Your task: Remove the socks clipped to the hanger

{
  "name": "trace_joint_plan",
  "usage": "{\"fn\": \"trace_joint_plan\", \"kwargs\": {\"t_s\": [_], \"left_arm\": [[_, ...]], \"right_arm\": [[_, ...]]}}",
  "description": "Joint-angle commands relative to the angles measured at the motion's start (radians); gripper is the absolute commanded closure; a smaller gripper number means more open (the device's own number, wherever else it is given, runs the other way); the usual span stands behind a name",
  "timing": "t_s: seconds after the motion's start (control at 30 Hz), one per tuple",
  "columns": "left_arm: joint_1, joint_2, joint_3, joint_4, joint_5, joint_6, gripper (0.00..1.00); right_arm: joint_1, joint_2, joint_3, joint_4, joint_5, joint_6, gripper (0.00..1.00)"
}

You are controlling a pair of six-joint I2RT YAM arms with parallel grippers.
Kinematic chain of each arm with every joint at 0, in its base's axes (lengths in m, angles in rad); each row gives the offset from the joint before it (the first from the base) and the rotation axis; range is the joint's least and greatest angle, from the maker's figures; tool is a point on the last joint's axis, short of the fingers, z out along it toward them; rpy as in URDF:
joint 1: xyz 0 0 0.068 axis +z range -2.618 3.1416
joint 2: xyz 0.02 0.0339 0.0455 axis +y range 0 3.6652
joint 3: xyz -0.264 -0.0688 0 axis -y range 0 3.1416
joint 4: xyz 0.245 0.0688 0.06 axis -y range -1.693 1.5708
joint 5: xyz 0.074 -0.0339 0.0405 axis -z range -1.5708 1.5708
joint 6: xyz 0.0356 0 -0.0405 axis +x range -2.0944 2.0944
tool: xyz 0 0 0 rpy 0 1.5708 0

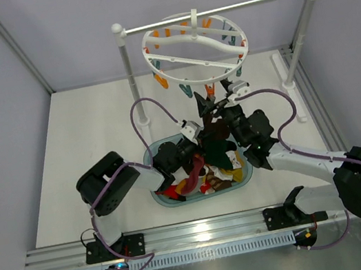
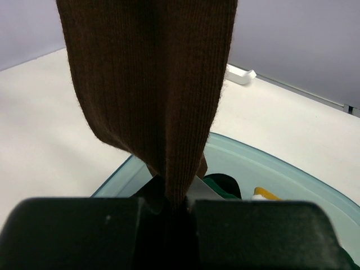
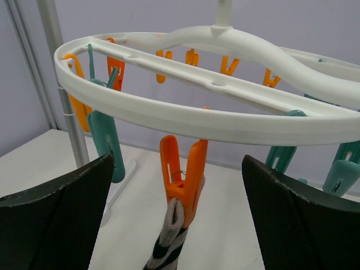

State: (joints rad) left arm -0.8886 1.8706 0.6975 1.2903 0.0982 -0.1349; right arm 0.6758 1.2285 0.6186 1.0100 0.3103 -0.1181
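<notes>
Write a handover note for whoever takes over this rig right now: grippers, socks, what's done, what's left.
Left gripper: shut on a dark brown ribbed fabric sock above the teal plastic basket; its upper end is out of frame, so clipped or free is unclear.
Right gripper: open, flanking an orange plastic clip that holds a black-and-white striped sock on the white plastic ring hanger.
Done: several socks lie in the basket.
Left: the striped sock, perhaps the brown one.

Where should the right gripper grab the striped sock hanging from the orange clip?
Probably pinch the striped sock just below the orange clip, where it hangs bunched and narrow. Come straight in from the wrist side: the open right gripper frames it, one finger on each side in its view.
</notes>
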Motion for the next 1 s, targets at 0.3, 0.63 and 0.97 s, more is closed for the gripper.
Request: {"fn": "trace_joint_plan", "kwargs": {"t_s": [0.3, 0.63, 0.97], "left_arm": [[0.004, -0.017, -0.009, 0.162, 0.003, -0.019, 1.00], [0.004, -0.030, -0.030, 0.176, 0.006, -0.017, 1.00], [0.004, -0.025, -0.027, 0.178, 0.011, -0.020, 1.00]], "right_arm": [[0.181, 0.037, 0.081, 0.067, 0.291, -0.294, 0.05], [0.228, 0.173, 0.191, 0.148, 0.510, -0.454, 0.06], [0.228, 0.174, 0.181, 0.234, 0.555, -0.506, 0.23]]}}
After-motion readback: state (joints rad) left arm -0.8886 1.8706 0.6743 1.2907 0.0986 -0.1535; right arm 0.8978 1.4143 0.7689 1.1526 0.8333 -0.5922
